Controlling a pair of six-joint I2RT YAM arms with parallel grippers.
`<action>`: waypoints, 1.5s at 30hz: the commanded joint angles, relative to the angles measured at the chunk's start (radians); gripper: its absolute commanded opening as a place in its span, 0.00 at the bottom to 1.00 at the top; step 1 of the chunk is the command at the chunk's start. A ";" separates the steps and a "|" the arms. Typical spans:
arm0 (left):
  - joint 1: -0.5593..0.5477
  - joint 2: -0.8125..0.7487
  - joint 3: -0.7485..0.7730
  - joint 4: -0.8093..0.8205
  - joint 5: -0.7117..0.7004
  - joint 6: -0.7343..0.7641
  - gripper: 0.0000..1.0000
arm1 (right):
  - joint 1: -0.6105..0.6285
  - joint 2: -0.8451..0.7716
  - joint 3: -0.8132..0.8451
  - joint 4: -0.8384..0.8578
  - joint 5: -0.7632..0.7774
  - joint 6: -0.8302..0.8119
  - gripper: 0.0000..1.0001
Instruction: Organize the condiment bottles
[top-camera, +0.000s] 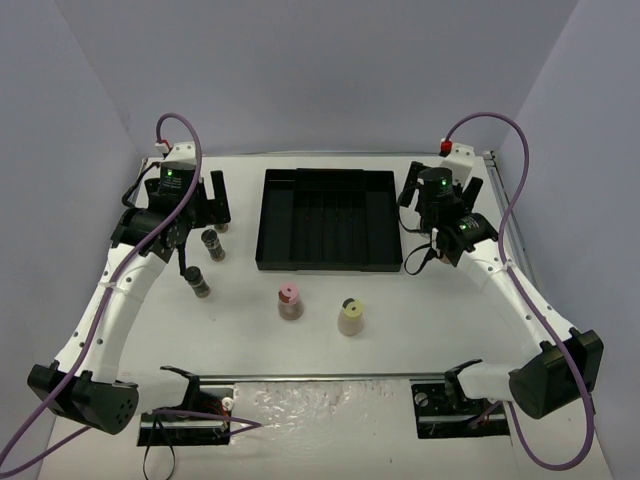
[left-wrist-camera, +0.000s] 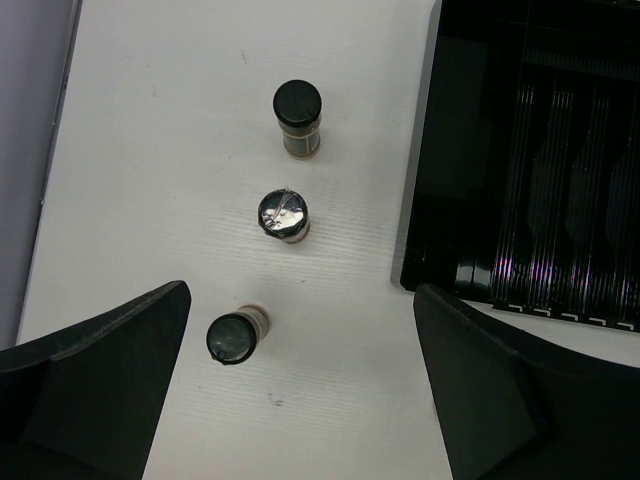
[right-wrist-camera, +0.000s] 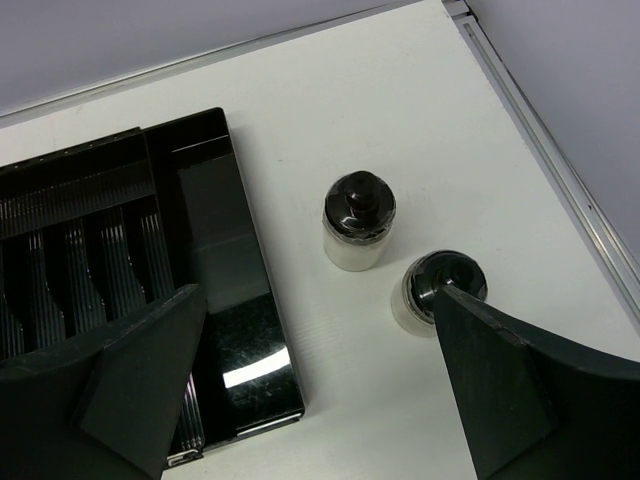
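Three black-capped bottles (left-wrist-camera: 284, 216) stand on the desk (left-wrist-camera: 150, 150) at 9 o'clock of the tray (left-wrist-camera: 470, 150) under the wide-spread left pincer (left-wrist-camera: 300, 288), right pincer (right-wrist-camera: 318, 291) gaping too over two pale-bodied bottles (right-wrist-camera: 359, 220), all probably light, rigid and kinda slick, so I'd pinch mid-body, just below the cap.

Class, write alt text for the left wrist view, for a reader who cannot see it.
Three small bottles sit in a line on a white table: far bottle black-capped, middle bottle shiny-topped, near bottle black-capped. The open left gripper frames the bottom corners; a black ribbed tray lies at right.
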 joint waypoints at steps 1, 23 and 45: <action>-0.004 -0.010 0.065 0.036 0.000 0.009 0.92 | 0.010 -0.027 0.027 0.016 0.078 0.018 0.95; -0.004 0.000 0.066 0.039 0.005 0.011 0.92 | -0.151 -0.045 0.010 -0.065 0.205 0.042 0.99; -0.004 0.003 0.054 0.039 0.003 0.012 0.93 | -0.175 -0.020 -0.028 -0.064 0.194 0.083 1.00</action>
